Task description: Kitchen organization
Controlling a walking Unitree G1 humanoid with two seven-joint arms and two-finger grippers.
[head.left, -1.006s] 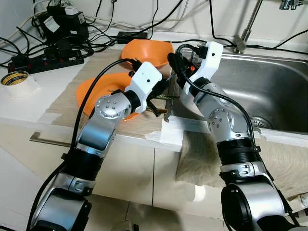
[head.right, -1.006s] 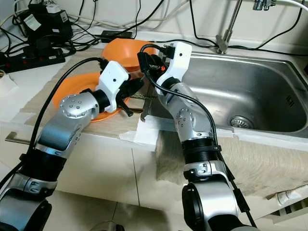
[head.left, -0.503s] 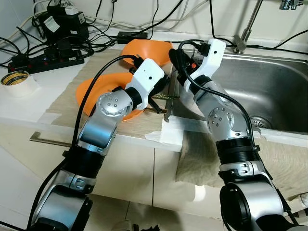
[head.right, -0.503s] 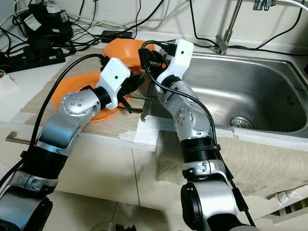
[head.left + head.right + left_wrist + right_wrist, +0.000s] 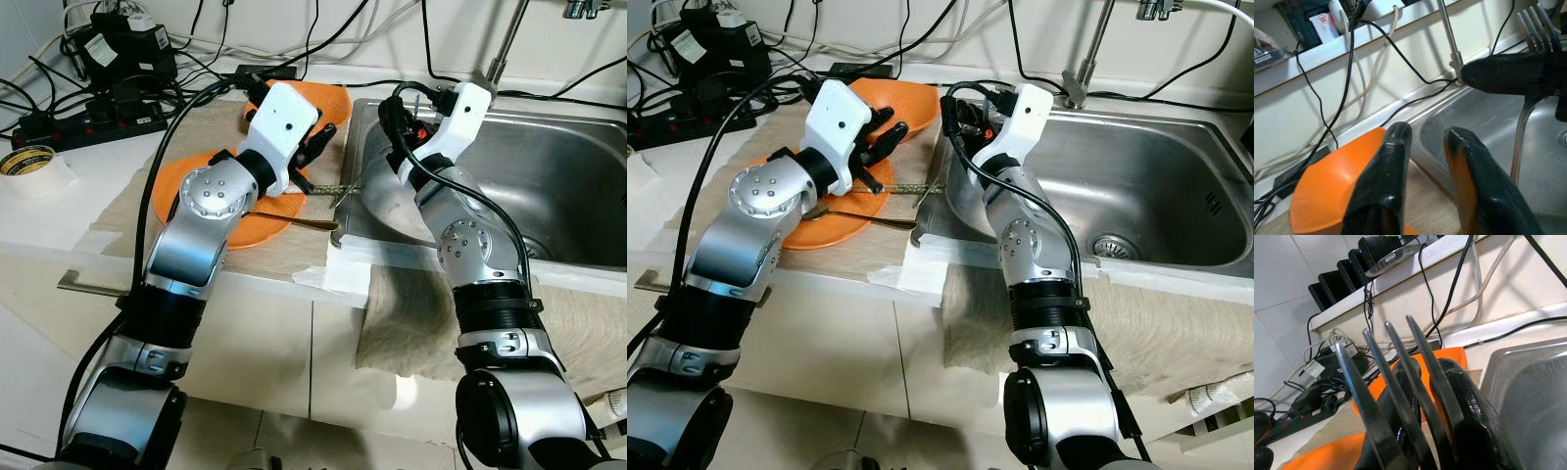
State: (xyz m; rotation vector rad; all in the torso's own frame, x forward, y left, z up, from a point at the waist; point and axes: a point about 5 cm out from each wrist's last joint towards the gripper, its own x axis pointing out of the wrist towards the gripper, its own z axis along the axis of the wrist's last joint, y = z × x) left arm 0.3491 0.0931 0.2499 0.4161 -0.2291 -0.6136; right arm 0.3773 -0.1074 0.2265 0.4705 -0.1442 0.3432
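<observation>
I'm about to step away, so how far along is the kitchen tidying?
Done: nothing visibly put away. In hand: the right tool grips a fork near the sink; the left tool is open, empty. Left: a utensil on the orange plate, the orange bowl.

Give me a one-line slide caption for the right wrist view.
Right tool shut on a fork, tines up, with an orange bowl and the sink behind.

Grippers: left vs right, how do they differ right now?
The right gripper is shut on a fork, tines up; the left gripper holds nothing, fingers slightly apart. The right sits at the sink edge, the left over the orange plate. Both have black fingers.
</observation>
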